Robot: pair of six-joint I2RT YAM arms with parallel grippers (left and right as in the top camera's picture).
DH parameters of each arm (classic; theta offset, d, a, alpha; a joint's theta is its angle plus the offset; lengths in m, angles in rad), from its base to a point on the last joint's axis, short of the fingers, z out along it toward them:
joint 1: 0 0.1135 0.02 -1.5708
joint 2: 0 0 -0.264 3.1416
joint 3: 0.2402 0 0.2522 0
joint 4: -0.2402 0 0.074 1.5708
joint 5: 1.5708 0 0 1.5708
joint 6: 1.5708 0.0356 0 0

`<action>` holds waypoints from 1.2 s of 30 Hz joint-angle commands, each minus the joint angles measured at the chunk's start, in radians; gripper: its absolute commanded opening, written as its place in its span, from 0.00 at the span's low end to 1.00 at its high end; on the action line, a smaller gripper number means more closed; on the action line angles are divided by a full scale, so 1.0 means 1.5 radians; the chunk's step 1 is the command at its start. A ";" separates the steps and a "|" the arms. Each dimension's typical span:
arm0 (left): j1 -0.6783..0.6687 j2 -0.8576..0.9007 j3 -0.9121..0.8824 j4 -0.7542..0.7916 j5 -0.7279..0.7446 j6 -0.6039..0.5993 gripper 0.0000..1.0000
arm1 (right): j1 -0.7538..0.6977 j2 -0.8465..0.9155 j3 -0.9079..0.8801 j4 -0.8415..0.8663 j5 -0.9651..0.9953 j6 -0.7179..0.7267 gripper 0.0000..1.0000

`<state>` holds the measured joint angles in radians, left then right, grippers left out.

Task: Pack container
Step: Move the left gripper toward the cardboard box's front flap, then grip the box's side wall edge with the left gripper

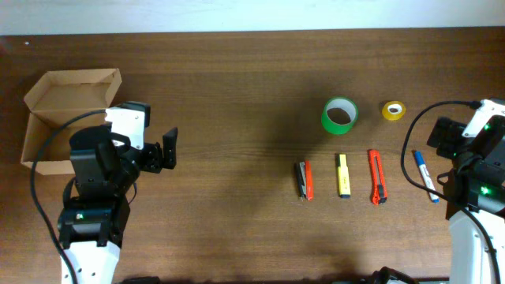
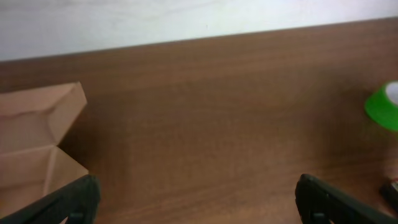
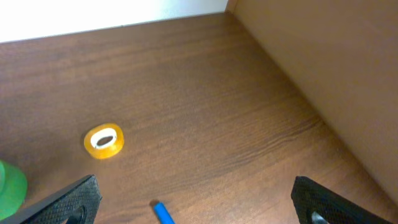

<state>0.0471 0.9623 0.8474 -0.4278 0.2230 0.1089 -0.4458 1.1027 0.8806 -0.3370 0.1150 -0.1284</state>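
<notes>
Just right of the box (image 1: 67, 99), the left gripper (image 1: 161, 153) is hanging over the table (image 1: 237, 95), fingers spread wide, holding nothing. The right gripper (image 3: 196, 208) is hanging wide open too, near the yellow tape (image 3: 104, 140).

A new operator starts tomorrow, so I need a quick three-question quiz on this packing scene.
1. True or false: the green tape roll lies outside the container.
2. Which tape roll lies closer to the right gripper? A) green tape roll B) yellow tape roll
3. Fill in: the left gripper and right gripper are both ____.
Key: 1 true; 2 B; 3 open.
</notes>
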 commanded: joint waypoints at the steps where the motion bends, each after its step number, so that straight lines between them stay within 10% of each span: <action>1: 0.001 -0.003 0.013 -0.006 0.027 0.011 1.00 | -0.004 0.000 0.014 -0.003 0.008 0.003 0.99; 12: 0.029 0.096 0.100 -0.077 -0.150 -0.053 0.79 | -0.004 0.000 0.014 -0.003 0.008 0.003 0.99; 26: 0.057 0.645 0.809 -0.610 -0.180 0.009 0.81 | -0.004 0.000 0.014 -0.003 0.008 0.003 0.99; 36: 0.089 0.668 0.832 -0.686 -0.182 0.029 0.71 | -0.004 0.000 0.014 -0.003 0.008 0.003 0.99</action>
<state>0.1658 1.9804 2.0731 -1.4475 -0.0383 0.1249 -0.4458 1.1027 0.8810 -0.3447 0.1150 -0.1280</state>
